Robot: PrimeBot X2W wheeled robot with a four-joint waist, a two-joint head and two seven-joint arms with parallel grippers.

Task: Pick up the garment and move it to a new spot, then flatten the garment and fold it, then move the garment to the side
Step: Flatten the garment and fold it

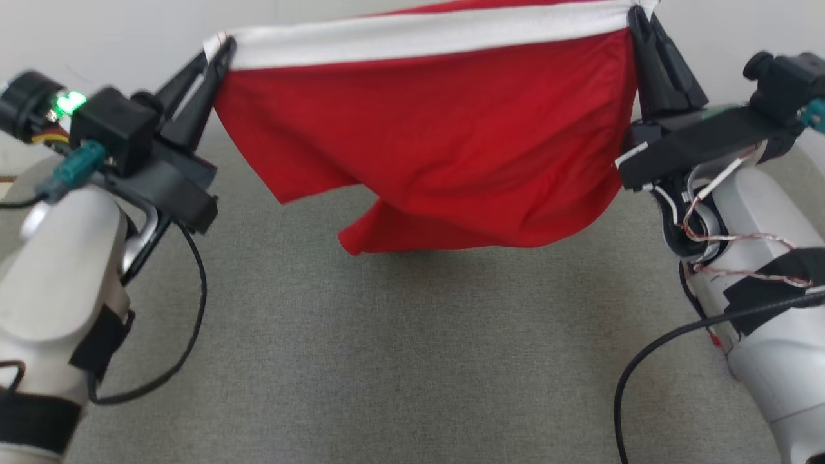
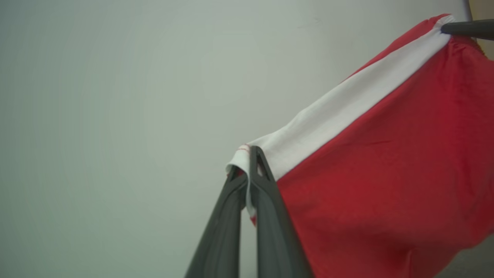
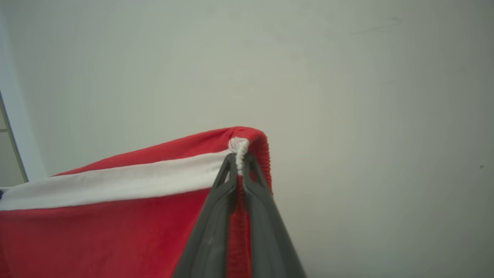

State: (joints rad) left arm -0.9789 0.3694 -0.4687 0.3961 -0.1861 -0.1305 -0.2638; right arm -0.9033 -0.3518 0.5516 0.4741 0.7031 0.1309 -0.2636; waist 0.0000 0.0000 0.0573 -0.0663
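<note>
Grip check: left gripper (image 1: 221, 50) pinched fully closed on one end of the white band (image 1: 419, 35) of the red garment (image 1: 445, 142); right gripper (image 1: 639, 18) likewise clamped tight on the band's other end, cloth bunched between its fingers. The garment hangs between the two grippers, band stretched nearly taut from one set of fingertips to the other, red body sagging below them in loose folds, lowest corner just above the grey fabric-covered surface (image 1: 387, 361) or touching it, cannot tell which. Beyond both sets of fingertips: pale wall (image 3: 347, 77).
</note>
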